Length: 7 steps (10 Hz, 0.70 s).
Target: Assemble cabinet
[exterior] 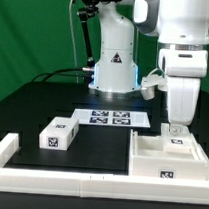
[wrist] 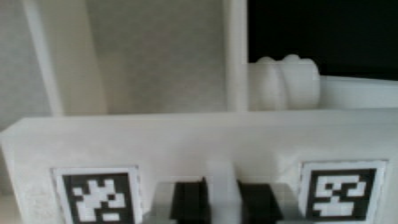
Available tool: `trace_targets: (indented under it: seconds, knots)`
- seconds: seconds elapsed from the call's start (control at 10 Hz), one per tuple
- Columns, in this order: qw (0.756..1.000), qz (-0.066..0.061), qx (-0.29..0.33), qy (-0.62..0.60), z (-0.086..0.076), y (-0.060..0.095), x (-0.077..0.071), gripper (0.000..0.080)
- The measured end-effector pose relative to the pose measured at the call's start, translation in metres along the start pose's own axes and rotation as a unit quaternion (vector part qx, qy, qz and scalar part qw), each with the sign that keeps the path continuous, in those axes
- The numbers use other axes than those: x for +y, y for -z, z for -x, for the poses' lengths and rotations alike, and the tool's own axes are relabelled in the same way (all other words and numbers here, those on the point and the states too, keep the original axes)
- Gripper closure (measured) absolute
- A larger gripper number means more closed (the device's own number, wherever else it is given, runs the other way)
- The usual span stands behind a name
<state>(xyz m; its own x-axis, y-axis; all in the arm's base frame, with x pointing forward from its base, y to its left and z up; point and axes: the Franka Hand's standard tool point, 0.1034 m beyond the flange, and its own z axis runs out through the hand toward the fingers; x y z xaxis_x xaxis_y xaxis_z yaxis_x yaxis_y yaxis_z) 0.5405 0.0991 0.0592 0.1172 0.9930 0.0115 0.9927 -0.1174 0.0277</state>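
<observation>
Cabinet shell (exterior: 144,165), open-topped, on the table (exterior: 100,144) at the exterior view's right; inner block (exterior: 176,143) inside it. Loose block (exterior: 59,134) lies well apart. Arm upright; gripper (exterior: 176,128) at the inner block, fingers (wrist: 185,198) close-set, clamped on its tab.

Robotics lab bench, by the look of it. Green curtain backdrop (exterior: 37,28). Black counter (exterior: 48,101) edged by a white rail (exterior: 4,148). Marker board (exterior: 112,117) of printed tags. Arm base (exterior: 113,58) carries a warning sticker. Possibly cables (exterior: 66,73) behind, too small to be sure.
</observation>
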Motion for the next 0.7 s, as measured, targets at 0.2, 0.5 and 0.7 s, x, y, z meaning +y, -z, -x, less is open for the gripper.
trace_targets:
  seconds: [0.2,0.5,0.7]
  knots:
    - [1.000,0.005,0.002,0.005,-0.001,0.000,0.024,0.0731]
    - [1.000,0.007,0.002,-0.001,-0.001,0.000,0.045,0.0731]
    - [1.000,-0.001,-0.002,-0.002,-0.001,-0.001,0.051,0.0731]
